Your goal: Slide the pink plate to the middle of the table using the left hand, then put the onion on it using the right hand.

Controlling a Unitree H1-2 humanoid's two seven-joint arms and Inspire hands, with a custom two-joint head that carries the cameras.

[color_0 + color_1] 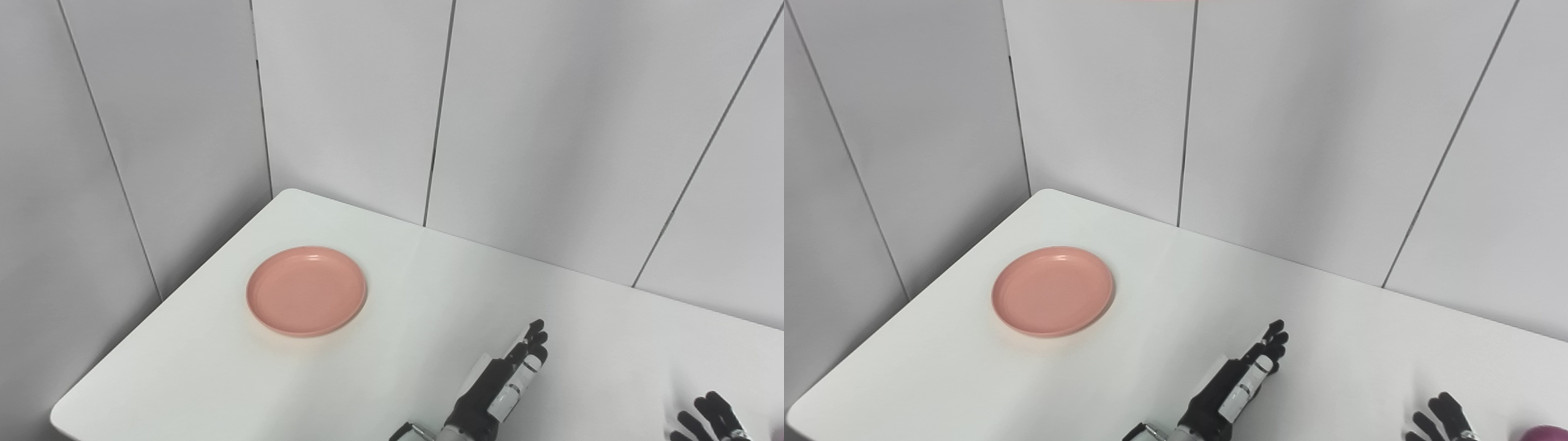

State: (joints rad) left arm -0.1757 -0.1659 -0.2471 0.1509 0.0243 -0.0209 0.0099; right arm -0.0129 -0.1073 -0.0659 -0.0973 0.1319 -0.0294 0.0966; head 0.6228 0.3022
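While the plate waited: the pink plate (306, 291) lay flat on the white table (202, 373), toward the far left side and near the table's left edge, bare and untouched.
Stage, as I judged it: opening step not yet done, since the plate sat well off the middle and nothing rested on it.
Left hand: the left hand (505, 383) came in low at the bottom, fingers stretched out straight and held close together, pointing up the table; it held nothing and was well apart from the plate.
Left hand contact: it looked to be hovering just over the tabletop or resting on it, and I could not tell which.
Right hand: the right hand (1442, 419) barely showed at the bottom right corner, only dark fingertips spread apart, holding nothing that I could see.
Onion: a purple rounded thing, the onion (1546, 433), peeked in at the bottom right edge of the right eye view, just beside the right hand and not in its grasp.
Risk one: a push landing high on the rim could have tipped the plate or let the fingers skate over it instead of sliding it.
Risk two: a push off-centre could have spun the plate or sent it toward the near left edge, which lay close.
Risk three: the onion, being round, could have rolled off a shallow plate if released too early.
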